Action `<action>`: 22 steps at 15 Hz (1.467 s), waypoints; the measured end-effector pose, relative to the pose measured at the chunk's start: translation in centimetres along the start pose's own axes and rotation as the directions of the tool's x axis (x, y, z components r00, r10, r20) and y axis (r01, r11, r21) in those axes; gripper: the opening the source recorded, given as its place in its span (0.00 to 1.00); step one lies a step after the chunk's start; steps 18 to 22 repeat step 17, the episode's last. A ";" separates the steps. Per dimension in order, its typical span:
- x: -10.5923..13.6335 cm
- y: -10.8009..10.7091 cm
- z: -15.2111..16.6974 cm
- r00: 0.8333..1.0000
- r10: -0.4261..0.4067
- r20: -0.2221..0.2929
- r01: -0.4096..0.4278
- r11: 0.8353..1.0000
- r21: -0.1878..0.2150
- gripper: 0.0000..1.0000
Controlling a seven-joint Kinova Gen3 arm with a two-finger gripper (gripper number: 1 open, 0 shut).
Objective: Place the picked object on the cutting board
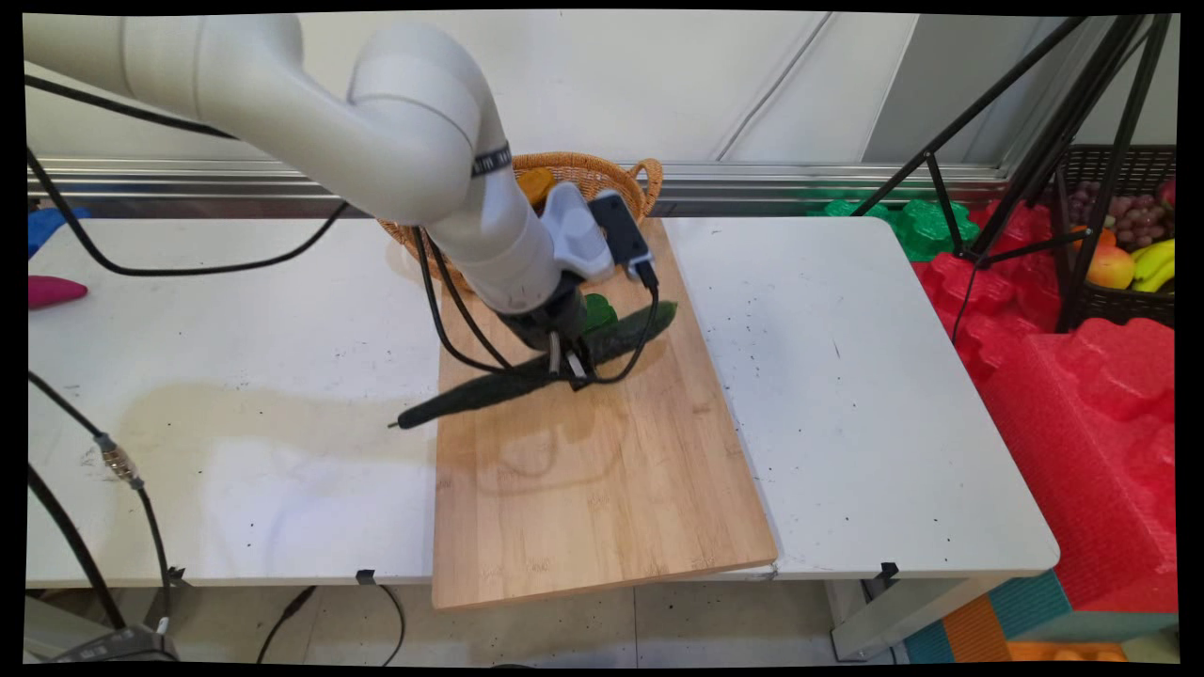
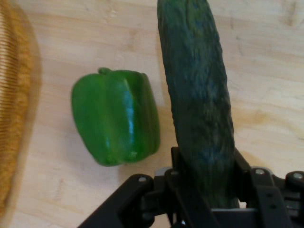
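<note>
A long dark green cucumber [image 1: 489,387] [image 2: 197,95] hangs slantwise above the wooden cutting board [image 1: 602,489], its stem end jutting over the board's left edge. My gripper [image 1: 567,369] [image 2: 205,183] is shut on the cucumber near its middle, the fingers pressed against both its sides. A green bell pepper [image 1: 598,310] [image 2: 116,123] lies on its side on the board just beside the cucumber, partly hidden by the hand in the main view.
A wicker basket [image 1: 632,181] [image 2: 12,95] stands at the board's far end, holding something orange. A pink object [image 1: 52,291] lies at the table's left edge. Black cables hang over the table's left part. Red foam and a tripod stand to the right.
</note>
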 end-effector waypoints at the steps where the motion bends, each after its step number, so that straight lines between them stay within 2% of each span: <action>1: 0.5 -0.3 0.8 1.000 0.004 0.004 -0.004 1.000 -0.007 0.00; 5: -0.3 0.8 2.8 1.000 0.006 0.027 -0.005 0.999 -0.041 0.00; 10: -0.9 1.6 4.1 1.000 0.003 0.024 -0.002 0.998 -0.066 0.00; 11: -1.0 1.7 4.2 1.000 0.000 0.022 0.001 0.998 -0.068 1.00; 17: -1.4 1.8 4.1 1.000 -0.020 -0.001 0.019 0.998 -0.067 1.00; 22: -1.4 1.8 4.1 1.000 -0.020 -0.001 0.019 0.998 -0.067 1.00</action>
